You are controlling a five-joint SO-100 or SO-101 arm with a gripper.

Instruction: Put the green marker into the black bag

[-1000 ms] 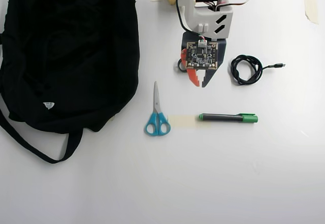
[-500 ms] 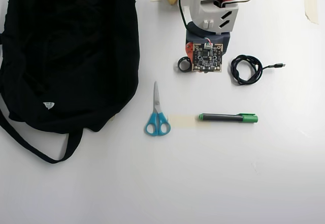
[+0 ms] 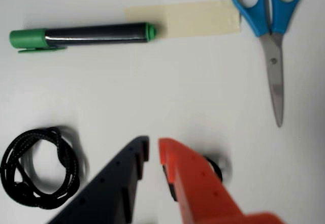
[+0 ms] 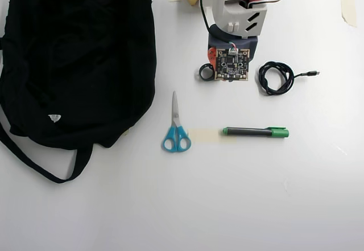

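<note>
Gripper (image 3: pixel 154 150) is nearly closed in the wrist view, just a thin slit between the dark finger and the orange one, nothing held. It hangs over bare table, short of the green marker (image 3: pixel 84 34).

Using the marker as landmark, overhead view: marker (image 4: pixel 255 132) lies flat on the table, its plain end touching a strip of tape (image 4: pixel 205 135); scissors (image 4: pixel 176 127) sit just past the tape; black bag (image 4: pixel 77 57) is well apart on that same side; coiled cable (image 4: pixel 276 78) is above the marker, and the arm is above it too.

Risks as I judge them:
- With the slit this narrow, the jaws would land on the barrel and roll it away. Must open first.
- Cable is near my approach line; a finger could snag it.
- The bag mouth isn't visible, so a drop could land on fabric.

Only the wrist view shows the finger gap; overhead, the board hides the fingers. Only overhead shows the bag.
</note>
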